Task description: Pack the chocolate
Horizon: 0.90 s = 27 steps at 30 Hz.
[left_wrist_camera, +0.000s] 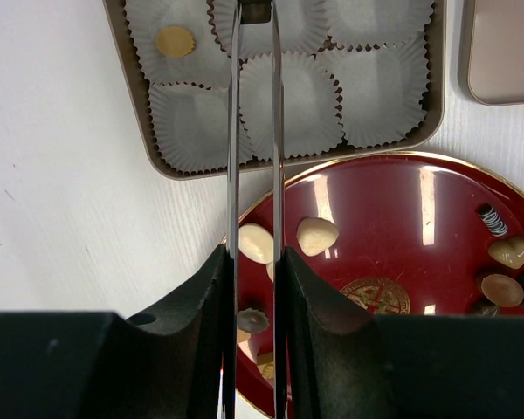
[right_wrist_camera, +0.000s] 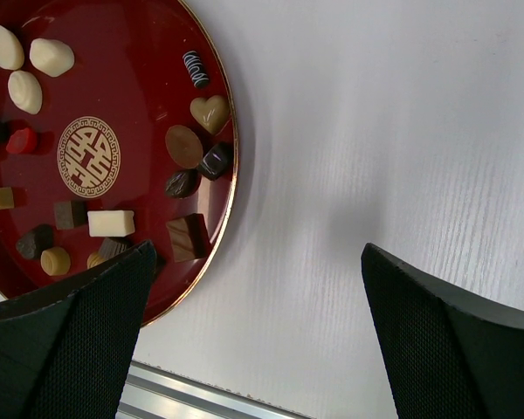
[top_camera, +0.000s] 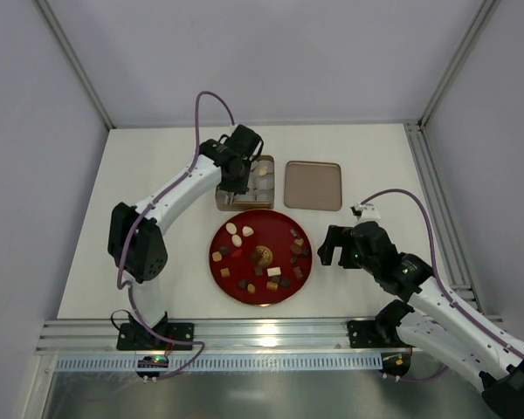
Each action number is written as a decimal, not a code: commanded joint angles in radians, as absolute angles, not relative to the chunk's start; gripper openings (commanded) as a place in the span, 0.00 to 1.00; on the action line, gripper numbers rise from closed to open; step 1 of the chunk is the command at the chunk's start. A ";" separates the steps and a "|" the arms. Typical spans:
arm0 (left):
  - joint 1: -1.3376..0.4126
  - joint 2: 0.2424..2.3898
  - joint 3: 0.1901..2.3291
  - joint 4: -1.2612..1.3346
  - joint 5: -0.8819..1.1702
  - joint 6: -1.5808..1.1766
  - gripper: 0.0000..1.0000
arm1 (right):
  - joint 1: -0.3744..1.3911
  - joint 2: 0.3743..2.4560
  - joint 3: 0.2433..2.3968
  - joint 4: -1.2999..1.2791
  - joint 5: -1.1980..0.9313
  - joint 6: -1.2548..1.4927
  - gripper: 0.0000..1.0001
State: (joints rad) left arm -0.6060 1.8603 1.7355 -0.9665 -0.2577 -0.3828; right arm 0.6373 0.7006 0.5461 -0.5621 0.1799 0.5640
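Several chocolates, dark, tan and cream-white, lie on the red plate (top_camera: 260,257), which also shows in the left wrist view (left_wrist_camera: 393,227) and the right wrist view (right_wrist_camera: 140,105). The tan box (top_camera: 244,182) of white paper cups (left_wrist_camera: 288,100) holds a round tan chocolate (left_wrist_camera: 175,40). My left gripper (top_camera: 241,179) hangs over the box. Its thin fingers (left_wrist_camera: 234,131) are nearly together on a small dark chocolate (left_wrist_camera: 256,9) at their tips. My right gripper (top_camera: 336,246) is open and empty over bare table, just right of the plate's rim (right_wrist_camera: 258,253).
The box's tan lid (top_camera: 313,185) lies flat to the right of the box, and its corner shows in the left wrist view (left_wrist_camera: 502,52). An aluminium rail (top_camera: 262,336) runs along the near table edge. Frame posts stand at the back corners.
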 commanded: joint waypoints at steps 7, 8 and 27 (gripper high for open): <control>-0.591 1.887 1.784 -0.923 -0.252 -0.360 0.19 | 0.634 0.701 0.554 -0.548 0.181 0.577 1.00; -0.591 1.887 1.784 -0.926 -0.253 -0.359 0.19 | 0.634 0.701 0.552 -0.549 0.183 0.577 1.00; -0.588 1.893 1.805 -0.939 -0.258 -0.348 0.27 | 0.634 0.696 0.549 -0.548 0.179 0.578 1.00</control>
State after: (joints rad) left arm -0.5941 1.8992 1.7576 -0.9588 -0.2577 -0.3653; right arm 0.6373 0.7006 0.5457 -0.5621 0.1799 0.5644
